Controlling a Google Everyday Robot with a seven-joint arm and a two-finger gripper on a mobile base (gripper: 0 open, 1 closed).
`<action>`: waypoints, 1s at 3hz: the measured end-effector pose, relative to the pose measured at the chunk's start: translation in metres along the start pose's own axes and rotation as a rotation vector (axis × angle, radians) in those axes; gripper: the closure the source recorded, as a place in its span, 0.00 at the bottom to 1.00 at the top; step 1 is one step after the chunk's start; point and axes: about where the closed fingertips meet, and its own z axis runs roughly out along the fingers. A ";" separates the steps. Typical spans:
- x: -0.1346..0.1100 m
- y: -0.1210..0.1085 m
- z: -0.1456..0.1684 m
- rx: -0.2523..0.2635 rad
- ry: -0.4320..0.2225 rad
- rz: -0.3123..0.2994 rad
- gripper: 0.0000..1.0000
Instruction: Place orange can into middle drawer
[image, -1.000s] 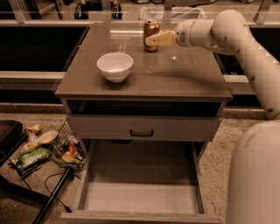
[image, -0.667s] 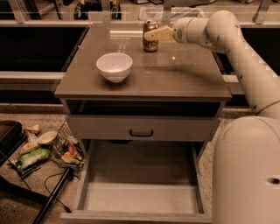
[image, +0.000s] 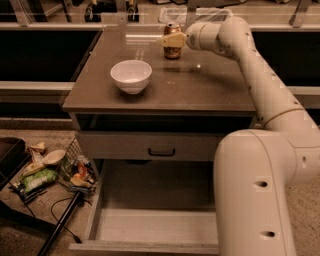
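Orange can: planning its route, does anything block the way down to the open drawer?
Nothing visible does. The gripper is at the orange can at the back of the table; the white bowl sits left of the route, and the drawer stands open.

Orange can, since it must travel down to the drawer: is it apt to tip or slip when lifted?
Standing upright and narrow, the orange can probably tips if nudged high, where the hand is. Its smooth metal wall looks slippery; toppled, it would likely roll.
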 end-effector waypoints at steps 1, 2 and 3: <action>0.010 0.004 0.026 -0.009 0.002 -0.023 0.14; 0.017 0.006 0.044 -0.012 0.003 -0.050 0.38; 0.017 0.004 0.046 -0.010 0.015 -0.074 0.61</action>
